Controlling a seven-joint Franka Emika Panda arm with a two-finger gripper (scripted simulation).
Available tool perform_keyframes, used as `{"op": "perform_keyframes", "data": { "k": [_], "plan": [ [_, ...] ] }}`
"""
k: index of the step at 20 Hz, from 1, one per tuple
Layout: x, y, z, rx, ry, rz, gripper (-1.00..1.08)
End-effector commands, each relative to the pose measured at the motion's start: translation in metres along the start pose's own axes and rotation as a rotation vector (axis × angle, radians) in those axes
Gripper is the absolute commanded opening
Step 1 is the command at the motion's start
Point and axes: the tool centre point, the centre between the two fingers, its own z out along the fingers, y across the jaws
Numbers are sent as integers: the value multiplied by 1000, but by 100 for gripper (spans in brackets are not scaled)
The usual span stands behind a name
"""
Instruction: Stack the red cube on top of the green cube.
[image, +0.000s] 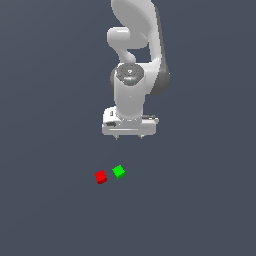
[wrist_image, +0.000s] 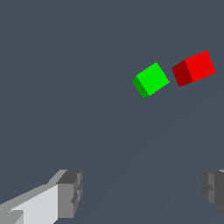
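Observation:
The red cube (image: 100, 176) lies on the dark grey floor, just to the exterior view's left of the green cube (image: 118, 171). A small gap separates them. My gripper (image: 129, 137) hangs above the floor, behind the cubes and slightly toward the exterior view's right, pointing down. It is open and empty, with its fingers wide apart. In the wrist view the green cube (wrist_image: 151, 79) and the red cube (wrist_image: 194, 68) sit side by side, well away from my fingertips (wrist_image: 70, 192), and the gripper (wrist_image: 142, 192) holds nothing.
The arm's white body (image: 132, 60) rises behind the gripper. The plain dark grey floor (image: 200, 200) spreads all around the cubes.

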Motion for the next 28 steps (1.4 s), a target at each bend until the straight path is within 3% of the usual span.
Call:
{"op": "perform_keyframes", "data": {
  "k": [1,14,28],
  "plan": [
    [0,0,0,0,0,0,100],
    [19,5,10,2,3,128,100],
    [75,37,41,8,15,544,100]
  ]
}}
